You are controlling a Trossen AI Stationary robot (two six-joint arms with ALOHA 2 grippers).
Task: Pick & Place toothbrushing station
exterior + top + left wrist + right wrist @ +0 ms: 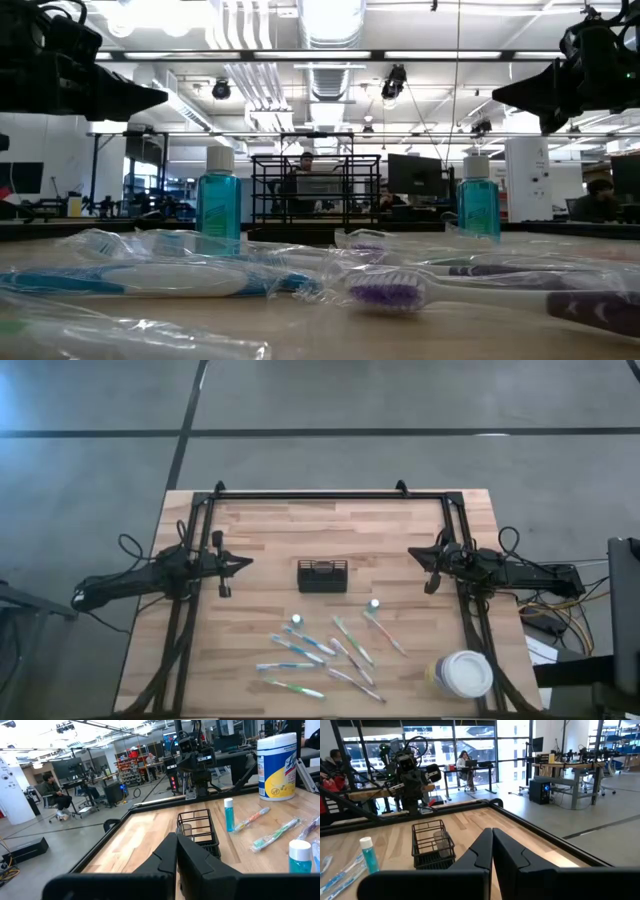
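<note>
**Desk:** High view, what did it show, biggest thing first?

**Photographer:** A wooden table (pixel 260 530) filled the lower centre of the frame. The left gripper (pixel 243 563) hung at middle left and the right gripper (pixel 414 553) at middle right, each with its fingers pressed together and holding nothing. A white-lidded canister of wipes stood at lower right. The black wire caddy (pixel 322 575) sat at centre, between the two grippers and well apart from both. Below it, toothbrushes (pixel 310 650) lay scattered across the lower centre, with two small tubes (pixel 297 620) standing among them.

**Desk:** What could have gone wrong from there?

**Photographer:** My judgement: the brushes lay close together, some crossing, in crinkly clear wrappers. Fingers coming down on one could have nudged its neighbours or slipped off the film. A careless reach might also have toppled an upright tube.
</note>
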